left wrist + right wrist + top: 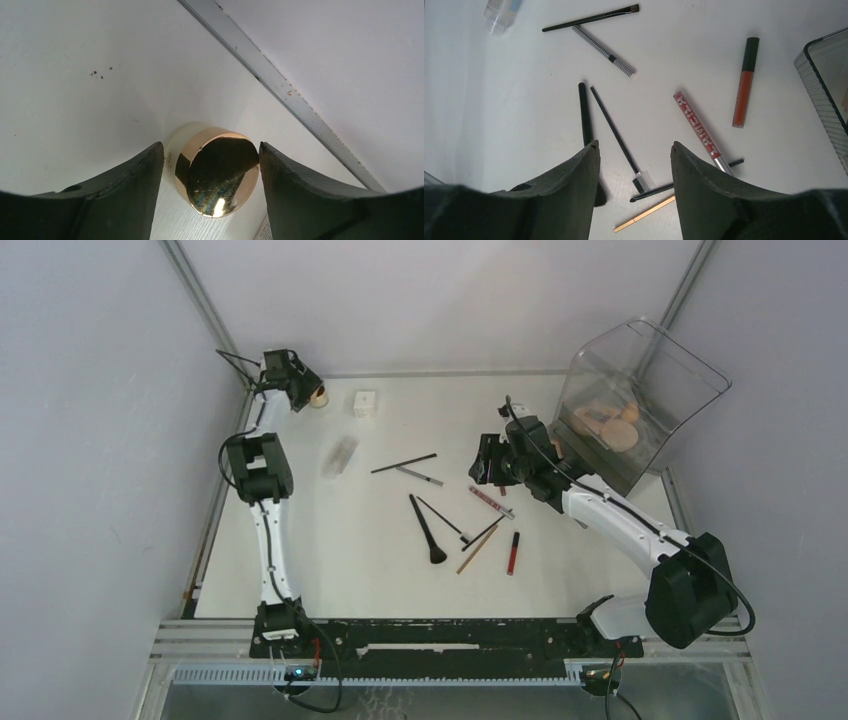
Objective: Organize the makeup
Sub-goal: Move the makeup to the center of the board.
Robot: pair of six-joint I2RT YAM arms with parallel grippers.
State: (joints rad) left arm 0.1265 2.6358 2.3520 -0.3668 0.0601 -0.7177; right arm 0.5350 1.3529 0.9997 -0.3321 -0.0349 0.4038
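from above, the gold-lidded jar (320,398) is lying in the far left corner of the tabletop (330,560); at the left wrist, the left fingers (125,195) are flanking its hard, slick, light body, best pinched behind the lid, though i cannot tell if they are clamping it; at the right wrist, the right fingers (569,195) are hanging apart and empty over the black brushes (616,134).

Black brush (584,112) head half hidden behind right gripper (634,147); clear tube (499,12), box (821,90) cut off at edges.
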